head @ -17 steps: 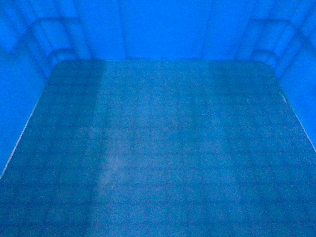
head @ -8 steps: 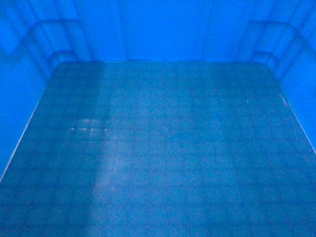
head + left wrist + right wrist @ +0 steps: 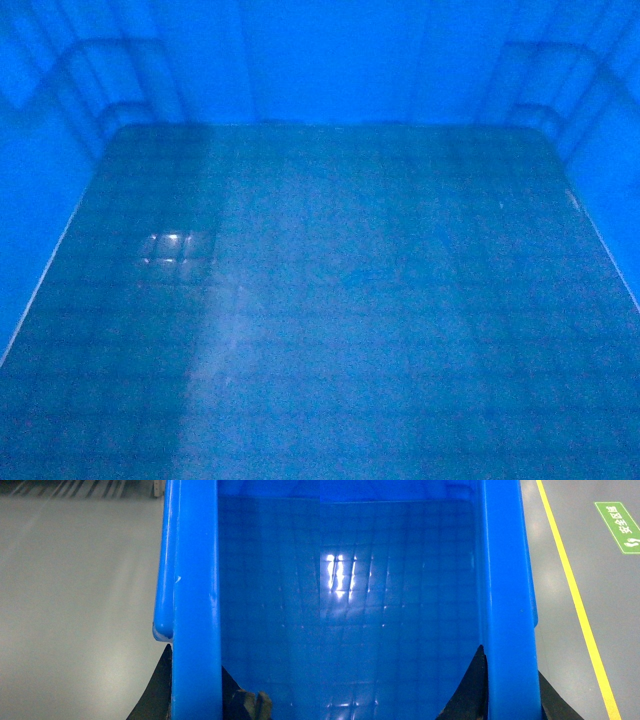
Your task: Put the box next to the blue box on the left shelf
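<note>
The box (image 3: 330,300) fills the whole head view: I look down into a large blue crate with a glossy grid-embossed floor and stepped inner corners. In the left wrist view my left gripper (image 3: 196,690) is shut on the crate's left rim (image 3: 195,580), one black finger on each side of the wall. On the opposite side, my right gripper (image 3: 512,690) is shut on the right rim (image 3: 507,580) in the same way. The blue box on the shelf and the left shelf itself are out of view.
Smooth grey floor (image 3: 75,605) lies left of the crate. To its right, the floor carries a yellow line (image 3: 575,600) and a green sign (image 3: 619,527). Blurred dark stripes (image 3: 75,487) show at the far top left.
A bright light reflection has appeared and grown on the left of the crate floor, so the crate and I have shifted slightly. Both grips look unchanged.
</note>
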Robot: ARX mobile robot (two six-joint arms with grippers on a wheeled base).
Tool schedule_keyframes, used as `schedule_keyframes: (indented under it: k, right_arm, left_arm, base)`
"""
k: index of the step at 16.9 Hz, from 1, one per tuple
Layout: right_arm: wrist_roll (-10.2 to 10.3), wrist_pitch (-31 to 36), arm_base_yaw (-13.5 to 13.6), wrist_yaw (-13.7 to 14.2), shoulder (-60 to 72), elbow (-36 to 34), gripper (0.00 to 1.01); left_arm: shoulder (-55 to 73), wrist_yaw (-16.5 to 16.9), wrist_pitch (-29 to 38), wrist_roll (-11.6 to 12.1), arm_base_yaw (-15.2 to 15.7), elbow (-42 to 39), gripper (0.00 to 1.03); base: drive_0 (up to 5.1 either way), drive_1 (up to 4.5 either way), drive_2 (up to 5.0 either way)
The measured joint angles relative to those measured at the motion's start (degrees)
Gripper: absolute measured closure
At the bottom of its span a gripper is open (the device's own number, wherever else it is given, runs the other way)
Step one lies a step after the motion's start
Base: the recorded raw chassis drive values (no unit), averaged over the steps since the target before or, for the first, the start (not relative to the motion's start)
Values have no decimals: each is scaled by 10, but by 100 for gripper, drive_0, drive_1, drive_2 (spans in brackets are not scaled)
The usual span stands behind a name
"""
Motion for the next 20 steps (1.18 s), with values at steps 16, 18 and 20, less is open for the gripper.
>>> schedule_keyframes:
  k: [16,18,20]
  right_arm:
    - [0,0,0,0,0,0,92]
    - [0,0,0,0,0,0,92]
    - [0,0,0,0,0,0,92]
  left_arm:
    - [0,0,-1,0,0,0,94]
    - [0,0,0,0,0,0,94]
    - [0,0,1,0,0,0,94]
  base:
    - [-8,412,-427]
    - [-12,408,-431]
    - [-13,407,-432]
